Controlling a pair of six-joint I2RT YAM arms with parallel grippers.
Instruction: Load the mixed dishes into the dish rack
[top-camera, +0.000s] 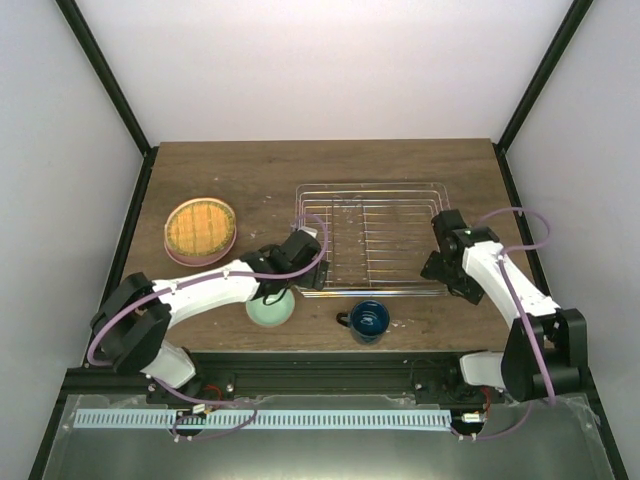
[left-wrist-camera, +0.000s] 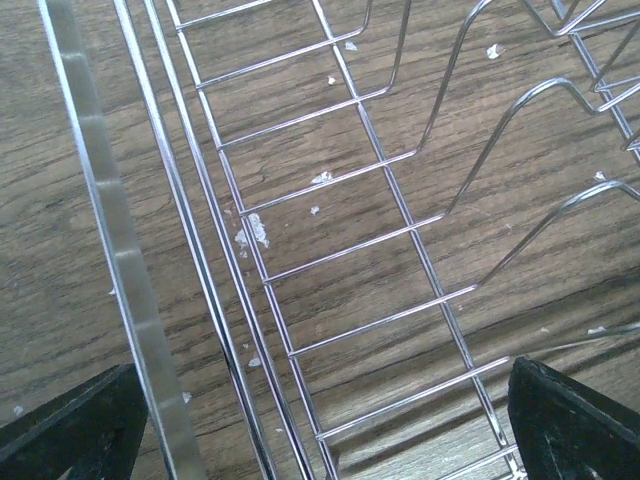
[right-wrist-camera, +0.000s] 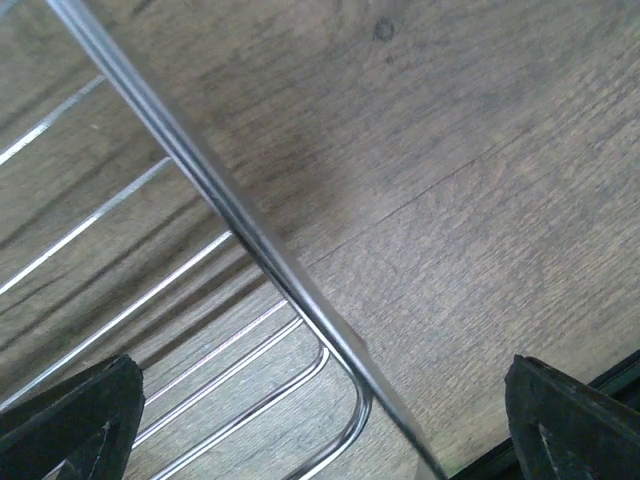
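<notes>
The dish rack (top-camera: 372, 240), silver wire with nothing in it, lies in the middle of the wooden table. At the left is a stack of plates: a cream patterned plate (top-camera: 201, 226) on top of a pink plate (top-camera: 188, 258). A mint-green bowl (top-camera: 272, 312) sits at the front, partly under my left arm. A dark blue mug (top-camera: 368, 320) stands just in front of the rack. My left gripper (top-camera: 305, 243) (left-wrist-camera: 320, 440) is open over the rack's left rim (left-wrist-camera: 115, 250). My right gripper (top-camera: 440, 263) (right-wrist-camera: 320, 440) is open over the rack's near right corner (right-wrist-camera: 345, 385).
The table's front edge with a black rail (top-camera: 330, 365) runs just in front of the bowl and mug. White walls and black frame posts (top-camera: 105, 75) enclose the table. White flecks (left-wrist-camera: 255, 232) lie on the wood under the rack.
</notes>
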